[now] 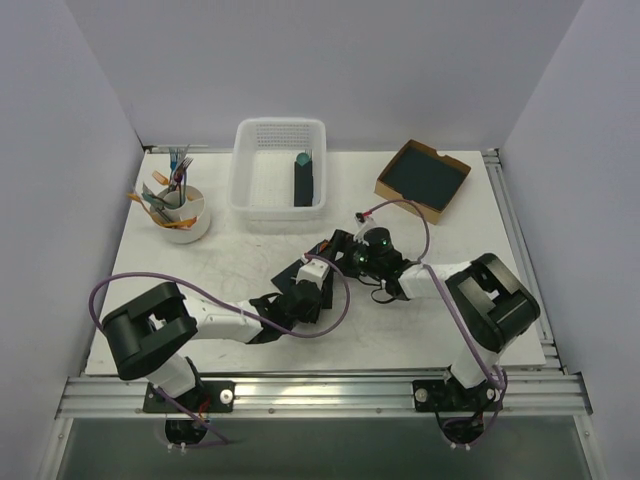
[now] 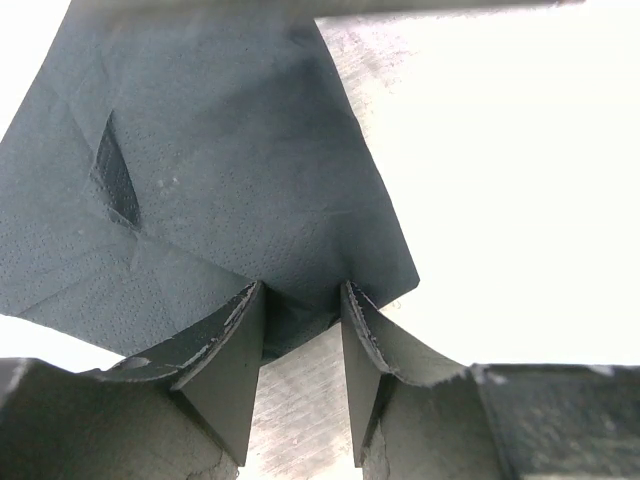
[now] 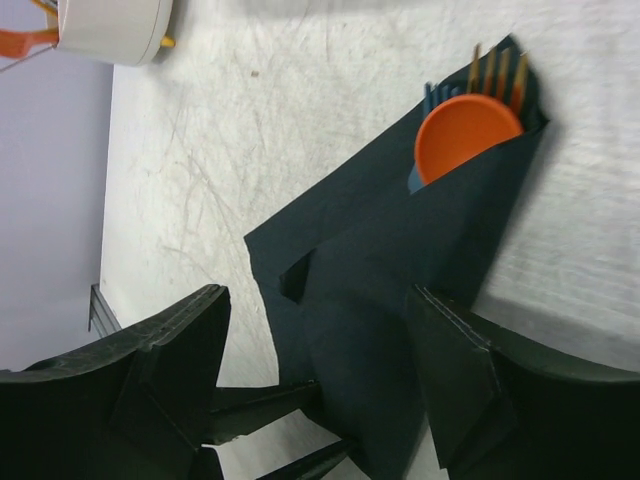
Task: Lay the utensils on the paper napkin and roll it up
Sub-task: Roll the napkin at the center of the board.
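The paper napkin [image 3: 400, 270] lies on the table as a dark, partly folded bundle. From its far end stick out the utensils, an orange spoon bowl [image 3: 467, 136] and orange fork tines [image 3: 497, 72]. My right gripper [image 3: 318, 298] stands wide open astride the bundle, one finger on each side. My left gripper [image 2: 303, 292] comes from the other side, with its jaws about half-wide. Its fingertips [image 2: 245, 310] are apart around a fold at the napkin's [image 2: 220, 170] near edge. In the top view both grippers meet mid-table and hide the napkin.
A white basket [image 1: 243, 172] at the back holds a dark roll with a teal tip [image 1: 303, 180]. At the back right is a cardboard box [image 1: 392, 180] of dark sheets. A white cup [image 1: 192, 222] of spare cutlery stands at the back left.
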